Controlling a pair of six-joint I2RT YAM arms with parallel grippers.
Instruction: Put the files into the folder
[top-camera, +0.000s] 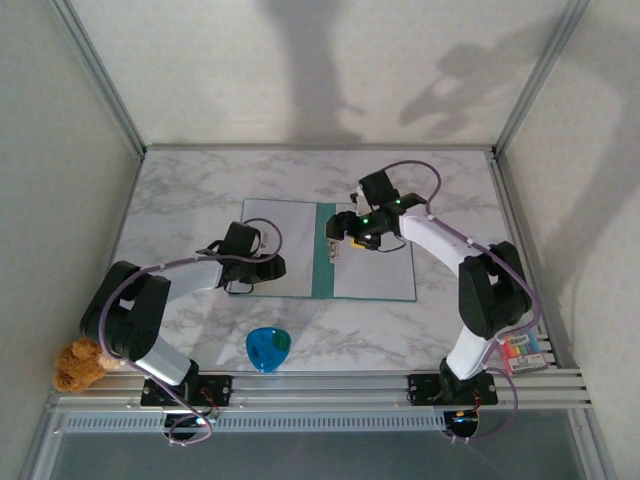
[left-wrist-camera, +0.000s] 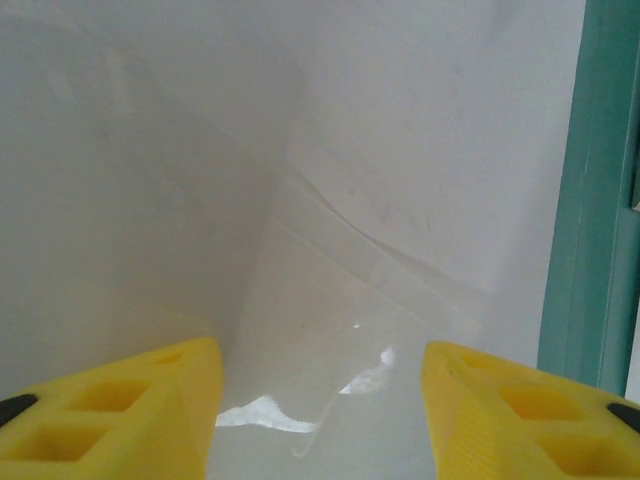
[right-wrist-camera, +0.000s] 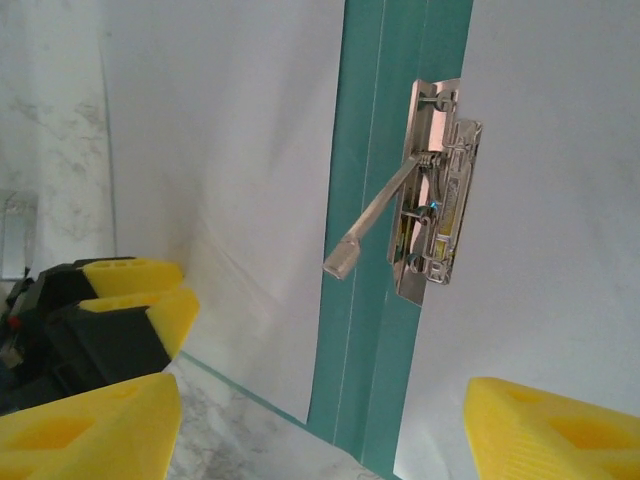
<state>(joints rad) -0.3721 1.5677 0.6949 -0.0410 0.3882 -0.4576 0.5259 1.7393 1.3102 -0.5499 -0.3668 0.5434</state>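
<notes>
1. Top view: the folder (top-camera: 375, 275) lies open and flat on the marble table (top-camera: 180, 190). The left gripper (top-camera: 268, 262) is low over the folder's left half, where the pale files (top-camera: 295, 235) lie. The right gripper (top-camera: 337, 243) hangs just beside the teal spine.
2. Left wrist: the left gripper (left-wrist-camera: 320, 400) has its yellow fingers apart and grips nothing. The files (left-wrist-camera: 330, 330) lie directly below and between them, and the folder (left-wrist-camera: 585, 200) spine is off to the right.
3. Right wrist: the right gripper (right-wrist-camera: 320, 430) is spread wide and empty. The folder (right-wrist-camera: 365, 200) spine runs up between its fingers, and the metal clip (right-wrist-camera: 435, 200) is ahead, not touched.
</notes>
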